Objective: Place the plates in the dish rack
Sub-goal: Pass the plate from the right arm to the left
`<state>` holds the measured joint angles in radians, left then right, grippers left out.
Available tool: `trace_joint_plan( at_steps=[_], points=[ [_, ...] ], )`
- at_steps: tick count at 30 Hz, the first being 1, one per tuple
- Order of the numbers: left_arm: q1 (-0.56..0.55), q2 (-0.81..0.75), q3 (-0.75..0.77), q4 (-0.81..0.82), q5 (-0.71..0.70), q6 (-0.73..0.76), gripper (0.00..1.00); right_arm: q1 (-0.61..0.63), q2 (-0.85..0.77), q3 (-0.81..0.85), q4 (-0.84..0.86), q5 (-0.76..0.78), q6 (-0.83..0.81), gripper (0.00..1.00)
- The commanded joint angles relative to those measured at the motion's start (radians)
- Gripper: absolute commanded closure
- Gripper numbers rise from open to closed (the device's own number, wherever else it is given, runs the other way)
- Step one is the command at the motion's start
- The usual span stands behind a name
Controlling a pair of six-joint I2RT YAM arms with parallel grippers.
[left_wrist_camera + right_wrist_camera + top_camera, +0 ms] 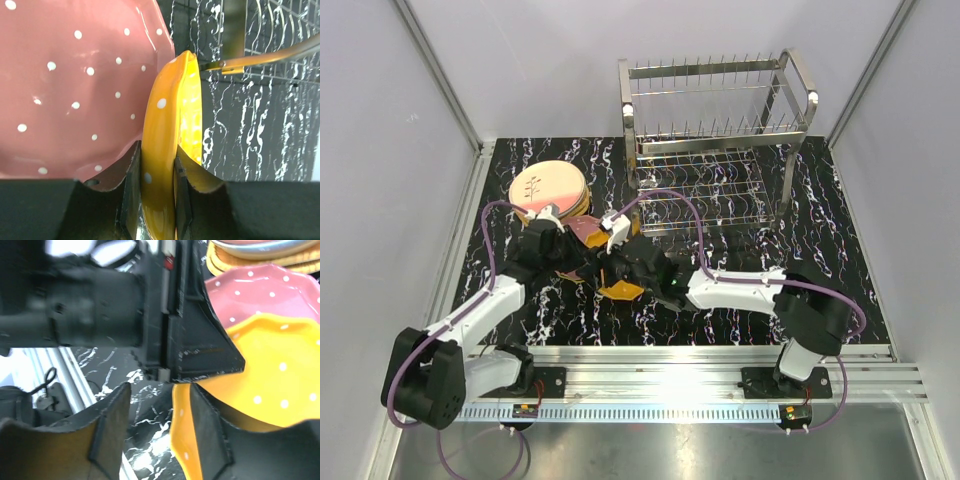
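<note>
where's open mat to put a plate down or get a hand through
Bare mat lies right of the dish rack, down to the right arm, and in a thin strip along the front edge. Crowded: centre-left, where the plate stack, dotted pink plate and dotted orange plate cluster with the left arm.
</note>
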<state>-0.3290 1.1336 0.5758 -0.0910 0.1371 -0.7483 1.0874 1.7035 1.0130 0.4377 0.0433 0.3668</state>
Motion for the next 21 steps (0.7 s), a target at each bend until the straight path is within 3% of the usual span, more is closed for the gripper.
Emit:
trace_joint_plan(
  at_steps=[1,7,14,21],
  points=[
    [-0.013,-0.051,0.070,-0.016,-0.044,0.015,1.00,0.026,-0.067,0.009,-0.013,0.016,0.004,0.40],
    [-0.027,-0.090,0.078,-0.061,-0.051,0.024,1.00,0.084,-0.134,-0.037,-0.088,0.111,-0.018,0.32],
    [-0.054,-0.116,0.145,-0.168,-0.079,0.059,1.00,0.212,-0.286,-0.185,-0.164,0.392,-0.040,0.25],
    [-0.070,-0.155,0.170,-0.230,-0.114,0.053,1.00,0.428,-0.207,-0.090,-0.355,0.717,-0.057,0.18]
  ],
)
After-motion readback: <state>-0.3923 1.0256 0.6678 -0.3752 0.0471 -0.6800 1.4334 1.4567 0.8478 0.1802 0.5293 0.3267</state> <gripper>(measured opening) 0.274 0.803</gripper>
